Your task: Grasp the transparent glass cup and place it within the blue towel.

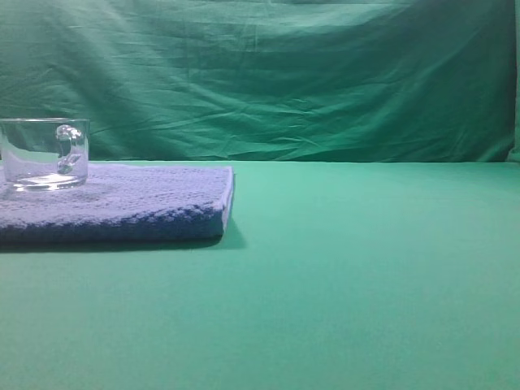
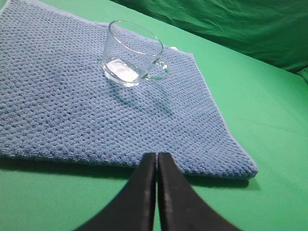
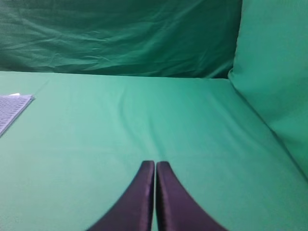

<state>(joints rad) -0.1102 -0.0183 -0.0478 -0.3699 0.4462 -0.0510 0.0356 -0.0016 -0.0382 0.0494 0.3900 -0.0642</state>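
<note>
Both the left gripper (image 2: 157, 159) and right gripper (image 3: 155, 166) have smooth, matte black, tapering fingers.

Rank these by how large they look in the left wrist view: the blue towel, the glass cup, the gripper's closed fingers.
1. The blue towel, by far the widest.
2. The left gripper fingers, though they are nearest the camera, so their apparent size is inflated.
3. The transparent glass cup, upright on the towel.

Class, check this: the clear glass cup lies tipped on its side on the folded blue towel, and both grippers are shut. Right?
Not quite. The clear glass cup stands upright on the folded blue towel, as the left wrist view shows. Both grippers are shut.
</note>
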